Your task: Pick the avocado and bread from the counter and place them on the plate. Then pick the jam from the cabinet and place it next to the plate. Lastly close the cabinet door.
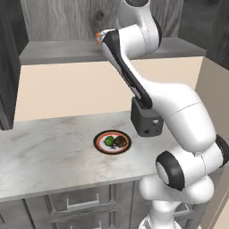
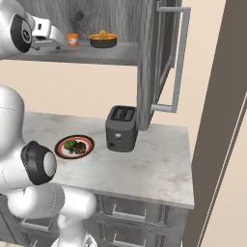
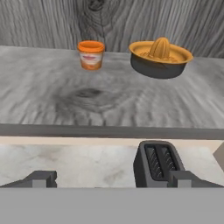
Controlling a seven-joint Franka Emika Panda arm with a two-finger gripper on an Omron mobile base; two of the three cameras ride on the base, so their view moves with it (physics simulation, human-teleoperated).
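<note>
The plate [image 1: 101,145] lies on the counter [image 1: 49,154] and holds the green avocado [image 1: 108,141] beside the brown bread [image 1: 120,142]; both also sit on the plate [image 2: 61,150] in the right base view. The orange jam [image 3: 91,54] stands on the cabinet shelf [image 3: 52,96], toward the back. My gripper [image 3: 113,179] is raised in front of the shelf edge, open, with nothing between its fingertips [image 3: 41,178]. In the right base view the gripper [image 2: 53,42] is just left of the jam [image 2: 72,39], apart from it. The cabinet door [image 2: 166,58] stands open, seen edge-on.
A dark bowl with an orange juicer top [image 3: 160,57] stands on the shelf right of the jam. A dark toaster [image 2: 120,128] sits on the counter right of the plate, under the cabinet. The door's long handle [image 2: 181,58] sticks out at the right.
</note>
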